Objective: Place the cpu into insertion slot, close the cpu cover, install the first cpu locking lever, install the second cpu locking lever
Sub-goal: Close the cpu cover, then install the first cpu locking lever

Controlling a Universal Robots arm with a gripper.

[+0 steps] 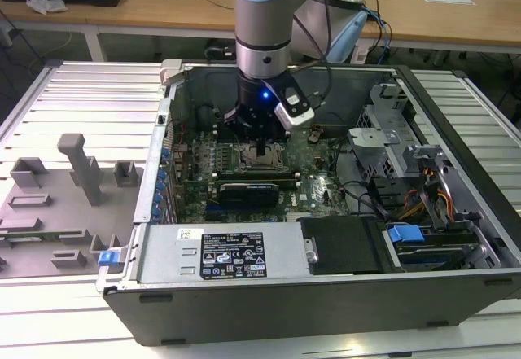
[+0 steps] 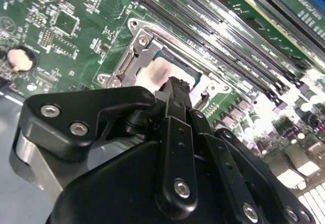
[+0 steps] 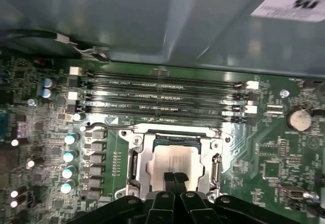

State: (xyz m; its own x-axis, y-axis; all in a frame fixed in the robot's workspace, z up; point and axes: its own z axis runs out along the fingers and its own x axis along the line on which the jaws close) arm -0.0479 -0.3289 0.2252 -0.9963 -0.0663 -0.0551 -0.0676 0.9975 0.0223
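The cpu [image 3: 172, 159] is a pale metal square lying flat in the insertion slot [image 3: 133, 169] on the green motherboard [image 3: 274, 148]. The silver cpu cover [image 3: 143, 155] lies down around the chip, and the chip shows through the cover's window. In both wrist views my gripper [image 3: 175, 178] is shut, its black fingertips [image 2: 175, 88] together just above or on the near edge of the cpu [image 2: 160, 71], with nothing between them. A thin wire lever [image 3: 109, 127] runs along the socket's edge by the memory slots. In the exterior view the gripper [image 1: 259, 149] stands straight over the socket [image 1: 260, 162].
Several long black memory slots [image 3: 162, 97] run beside the socket. The open computer case has tall metal walls [image 1: 167, 131], a power supply [image 1: 220, 253] at the front, and drive bays with cables [image 1: 423, 188] on the exterior view's right. Grey fixtures [image 1: 81, 168] stand on the table on the exterior view's left.
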